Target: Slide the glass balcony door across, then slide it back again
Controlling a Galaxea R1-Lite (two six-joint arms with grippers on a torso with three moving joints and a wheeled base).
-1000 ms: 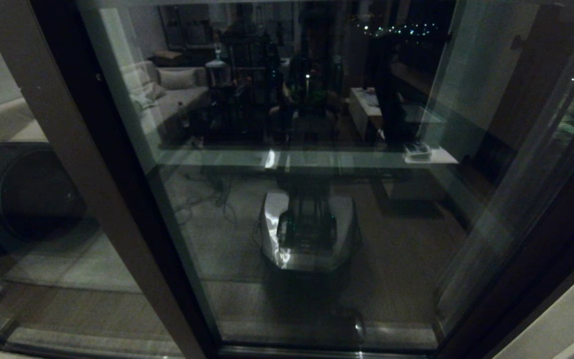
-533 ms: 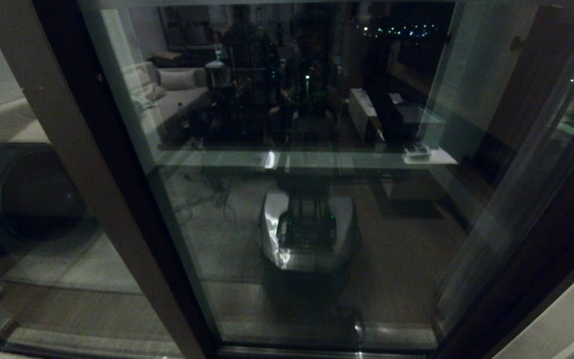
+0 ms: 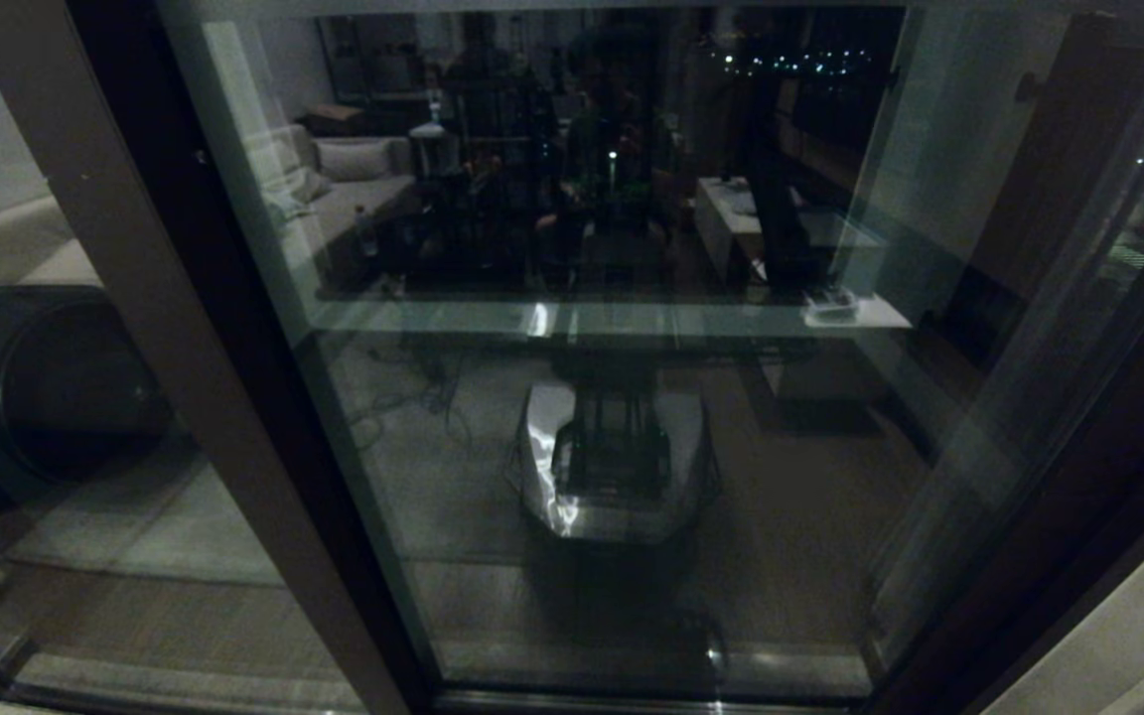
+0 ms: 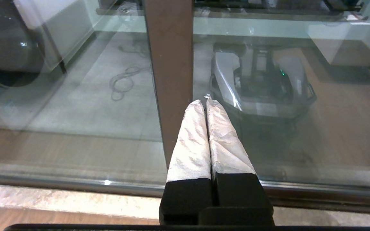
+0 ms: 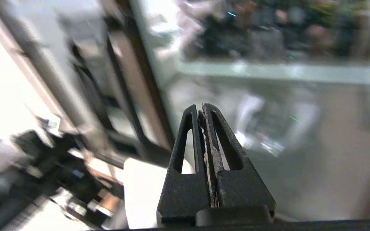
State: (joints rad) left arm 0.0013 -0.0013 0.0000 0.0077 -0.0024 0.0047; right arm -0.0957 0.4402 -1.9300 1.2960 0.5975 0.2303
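The glass balcony door (image 3: 632,556) fills the middle of the head view, with its dark brown upright edge (image 3: 185,377) slanting down the left side. Neither gripper shows in the head view. In the left wrist view my left gripper (image 4: 204,101) is shut and empty. Its white-wrapped fingers (image 4: 191,144) point at the glass just beside the brown upright (image 4: 169,80), low near the floor track. Whether they touch it I cannot tell. In the right wrist view my right gripper (image 5: 201,107) is shut and empty, facing the glass, with a brown upright (image 5: 136,89) off to one side.
Behind the left-hand glass stands a dark round-fronted machine (image 3: 66,387). A dark frame (image 3: 1078,516) and a pale wall (image 3: 1128,645) bound the right side. The metal floor track (image 4: 75,184) and a stone sill (image 4: 59,202) run below. The glass mirrors my base (image 3: 617,467).
The door's upright has not shifted. Only dark reflections in the upper right of the glass have moved slightly.
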